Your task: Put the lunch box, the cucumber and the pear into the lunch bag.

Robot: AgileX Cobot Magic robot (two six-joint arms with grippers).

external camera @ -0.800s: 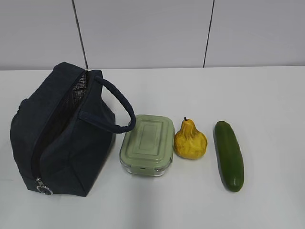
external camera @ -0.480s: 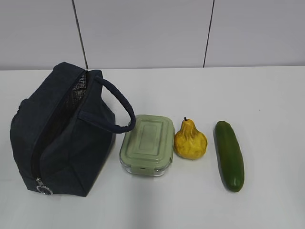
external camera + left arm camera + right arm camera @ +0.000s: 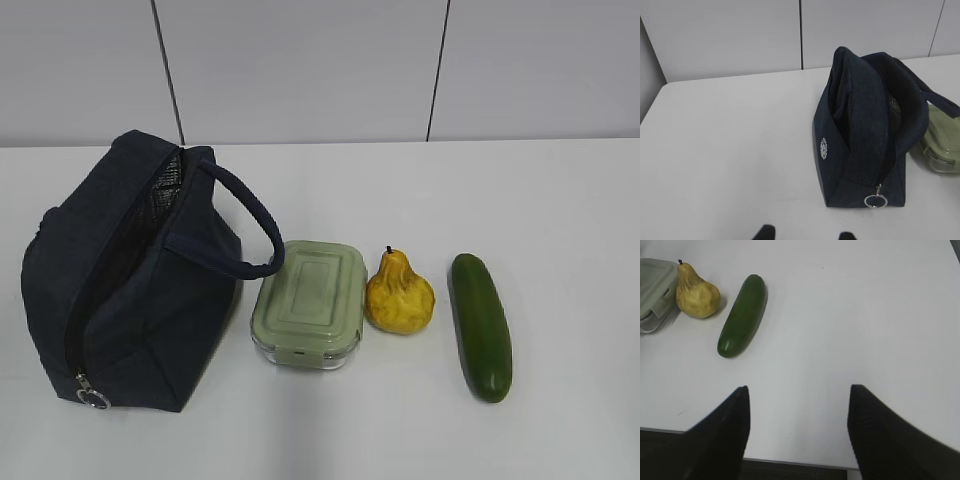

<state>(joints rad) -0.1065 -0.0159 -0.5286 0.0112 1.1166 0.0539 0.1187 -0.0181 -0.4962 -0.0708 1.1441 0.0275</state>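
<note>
Since nothing is packed yet, the sensible start is gripping the lunch box (image 3: 308, 304), beside the lunch bag (image 3: 130, 275), across its short sides. The right gripper (image 3: 799, 425) stands wide and empty; the left gripper (image 3: 802, 235) shows only parted tips. The cucumber (image 3: 481, 326) lies rightmost, long axis running near-to-far, beside the pear (image 3: 399, 295).

one lunch bag (image 3: 130, 280), one lunch box (image 3: 308, 302), one pear (image 3: 399, 296), one cucumber (image 3: 481, 326)
</note>
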